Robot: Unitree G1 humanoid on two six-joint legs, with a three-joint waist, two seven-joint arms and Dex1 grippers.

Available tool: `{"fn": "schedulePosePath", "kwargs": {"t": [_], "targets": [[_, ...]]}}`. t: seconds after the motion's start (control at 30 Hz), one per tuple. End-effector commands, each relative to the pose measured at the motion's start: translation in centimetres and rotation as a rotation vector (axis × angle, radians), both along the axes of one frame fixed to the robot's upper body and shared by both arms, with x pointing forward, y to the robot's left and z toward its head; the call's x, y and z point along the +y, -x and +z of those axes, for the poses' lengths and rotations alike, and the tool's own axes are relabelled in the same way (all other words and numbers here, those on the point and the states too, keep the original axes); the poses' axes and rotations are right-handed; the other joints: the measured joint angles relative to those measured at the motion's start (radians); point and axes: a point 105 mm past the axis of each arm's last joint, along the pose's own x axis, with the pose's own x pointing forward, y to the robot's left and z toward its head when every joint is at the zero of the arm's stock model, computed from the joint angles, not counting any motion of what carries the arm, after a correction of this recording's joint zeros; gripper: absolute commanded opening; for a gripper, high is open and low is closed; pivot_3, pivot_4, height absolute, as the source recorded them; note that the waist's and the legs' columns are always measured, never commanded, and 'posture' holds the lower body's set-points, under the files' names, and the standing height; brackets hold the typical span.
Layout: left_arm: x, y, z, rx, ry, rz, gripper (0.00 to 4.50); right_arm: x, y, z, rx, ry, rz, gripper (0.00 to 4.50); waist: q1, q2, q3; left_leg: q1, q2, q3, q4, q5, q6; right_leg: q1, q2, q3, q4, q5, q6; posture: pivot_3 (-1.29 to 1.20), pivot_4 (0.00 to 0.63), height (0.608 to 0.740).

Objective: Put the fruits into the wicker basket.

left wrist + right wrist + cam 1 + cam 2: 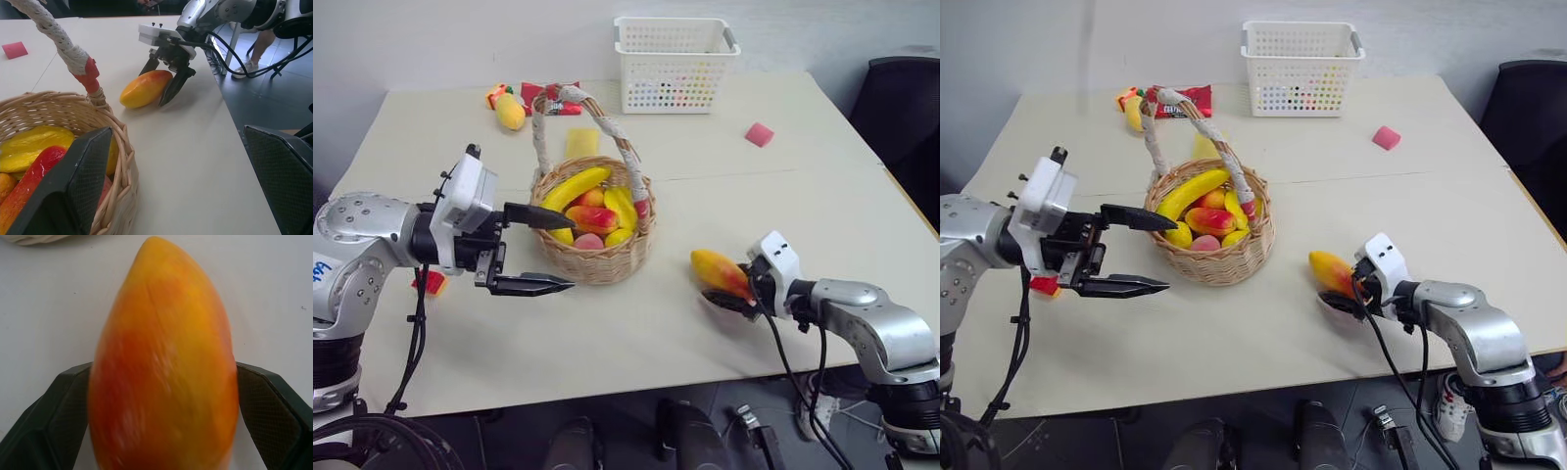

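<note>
Where right hand (736,291) straddles: mango (720,271).

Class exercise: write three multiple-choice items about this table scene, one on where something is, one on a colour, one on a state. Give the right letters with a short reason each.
1. Where does the mango near the right gripper lie?
A. on the table, right of the wicker basket
B. inside the white plastic basket
C. on the floor

2. What colour is the small block on the far right of the table?
A. blue
B. pink
C. green

3. How does the left gripper stand?
A. shut on a banana
B. shut on the handle
C. open and holding nothing

Answers: 1 A, the mango rests on the tabletop with the right gripper's fingers either side of it. 2 B, it is plainly pink. 3 C, its fingers are spread beside the wicker basket with nothing between them.
</note>
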Motion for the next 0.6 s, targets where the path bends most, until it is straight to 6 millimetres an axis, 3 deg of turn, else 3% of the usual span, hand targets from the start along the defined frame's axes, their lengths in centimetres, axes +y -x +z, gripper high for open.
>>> {"fn": "schedulePosePath", "kwargs": {"t": [0.03, 0.1, 0.13, 0.2, 0.37, 0.47, 0.6], "targets": [[-0.1, 0.2, 1.0, -0.044, 0.004, -0.003, 4.5, 0.3, 0.0, 1.7, -0.065, -0.044, 0.03, 3.52, 0.0, 0.0, 0.0, 0.0, 0.0, 0.0, 0.0, 0.0, 0.0, 0.0, 0.0, 0.0, 0.0, 0.0, 0.0, 0.0, 0.15, 0.74], [0.2, 0.0, 1.1, -0.04, 0.015, 0.015, 4.5, 0.8, 0.5, 2.9, -0.079, -0.105, 0.069, 2.9, 0.0, 0.0, 0.0, 0.0, 0.0, 0.0, 0.0, 0.0, 0.0, 0.0, 0.0, 0.0, 0.0, 0.0, 0.0, 0.0, 0.15, 0.74], [0.3, -0.1, 1.1, -0.039, 0.019, 0.026, 4.5, 1.0, 0.5, 3.7, -0.088, -0.14, 0.079, 2.8, 0.001, 0.0, 0.0, 0.0, 0.0, 0.0, 0.0, 0.0, 0.0, 0.0, 0.0, 0.0, 0.0, 0.0, 0.0, 0.0, 0.15, 0.74], [0.8, -0.4, 1.2, -0.039, 0.034, 0.056, 4.5, 1.3, -0.1, 5.8, -0.124, -0.219, 0.087, 2.79, 0.0, 0.0, 0.0, 0.0, 0.0, 0.0, 0.0, 0.0, 0.0, 0.0, 0.0, 0.0, 0.0, 0.0, 0.0, 0.0, 0.15, 0.74], [1.4, -0.6, 2.0, -0.048, 0.088, 0.122, 4.5, 2.1, -4.1, 11.7, -0.25, -0.253, 0.097, 2.79, -0.021, 0.001, 0.0, 0.001, 0.001, -0.001, 0.0, 0.0, 0.001, 0.0, 0.0, 0.001, 0.001, 0.0, 0.0, 0.0, 0.15, 0.74], [1.5, -0.4, 1.9, -0.052, 0.092, 0.144, 4.5, 4.8, -6.2, 14.8, -0.313, -0.235, 0.192, 2.79, -0.026, 0.001, 0.0, 0.001, 0.001, -0.001, -0.001, 0.0, 0.0, -0.001, -0.001, 0.0, 0.0, 0.0, 0.0, 0.0, 0.15, 0.74], [1.6, -0.3, 1.9, -0.061, 0.105, 0.168, 4.5, 9.5, -7.7, 16.8, -0.326, -0.205, 0.341, 2.79, -0.036, 0.001, 0.001, -0.001, 0.001, 0.0, -0.002, 0.0, 0.0, -0.003, -0.001, -0.001, 0.0, 0.0, 0.0, 0.0, 0.15, 0.74]]}}
